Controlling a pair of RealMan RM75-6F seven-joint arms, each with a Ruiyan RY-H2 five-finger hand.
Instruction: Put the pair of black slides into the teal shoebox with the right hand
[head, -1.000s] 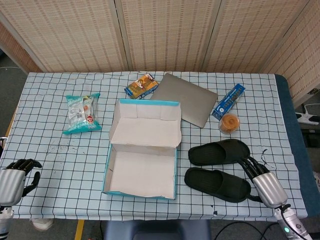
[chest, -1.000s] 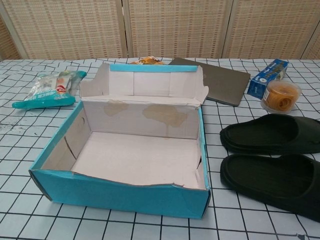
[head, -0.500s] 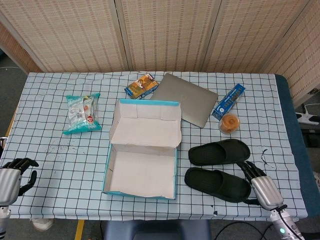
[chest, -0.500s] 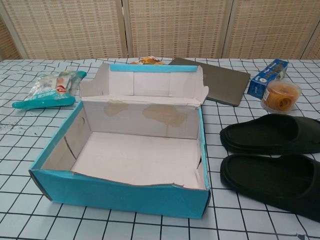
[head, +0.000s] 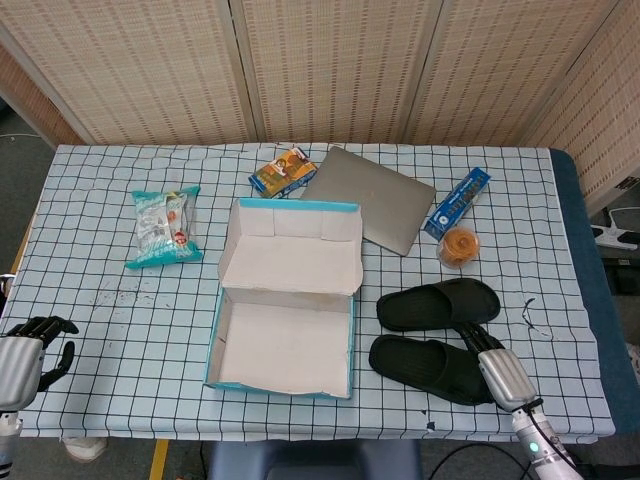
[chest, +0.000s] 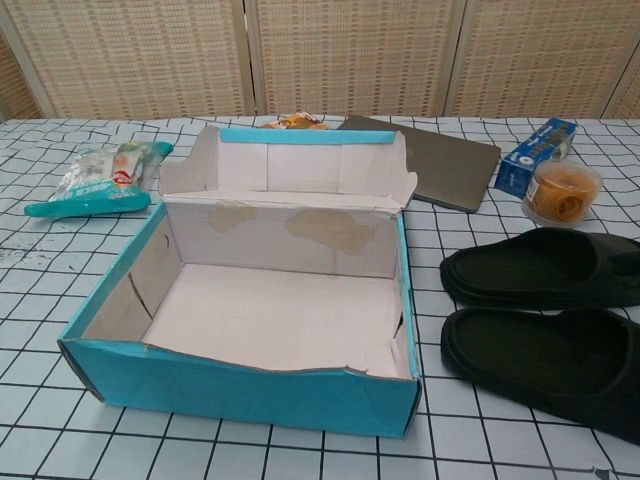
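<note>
Two black slides lie side by side right of the shoebox, the far slide (head: 438, 304) (chest: 545, 268) and the near slide (head: 430, 367) (chest: 550, 365). The teal shoebox (head: 213, 345) (chest: 240, 385) stands open, its pale inside bare and its lid flap tipped back. My right hand (head: 497, 368) reaches in from the front right corner. Its dark fingertips (head: 472, 336) lie at the right end of the near slide, between the two slides, and grip nothing that I can see. My left hand (head: 28, 350) hangs at the table's left front edge with loosely bent fingers, holding nothing. Neither hand shows in the chest view.
Behind the box lie a grey laptop (head: 375, 200) and an orange snack pack (head: 282, 171). A blue box (head: 457, 201) and a tub of orange rings (head: 459, 245) sit behind the slides. A teal snack bag (head: 164, 226) lies at the left.
My right hand has slid left and toward the front edge, its fingertips now at the near slide's end. The left hand stayed in place. Slides and box have not moved.
</note>
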